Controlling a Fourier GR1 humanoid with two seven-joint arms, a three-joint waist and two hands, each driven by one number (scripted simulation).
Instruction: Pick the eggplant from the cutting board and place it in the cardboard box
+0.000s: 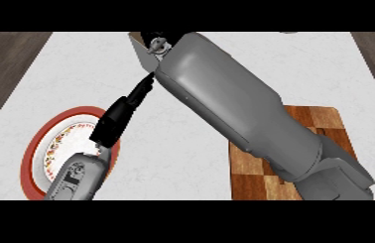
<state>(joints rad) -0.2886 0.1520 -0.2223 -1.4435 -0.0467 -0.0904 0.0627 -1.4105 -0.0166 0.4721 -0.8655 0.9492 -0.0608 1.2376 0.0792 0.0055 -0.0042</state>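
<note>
The right forearm (pixel 234 108) is a broad, smooth grey shell with rounded edges and a soft sheen — it darkens toward a jointed collar at its lower end, where seams split the casing into segments. At its far end sit small black and metallic fittings of the right robot hand (pixel 157 43). The left forearm (pixel 77 175) is slimmer and grey, with dark recessed panel markings, ending in a black left robot hand (pixel 117 120) — long and narrow.
</note>
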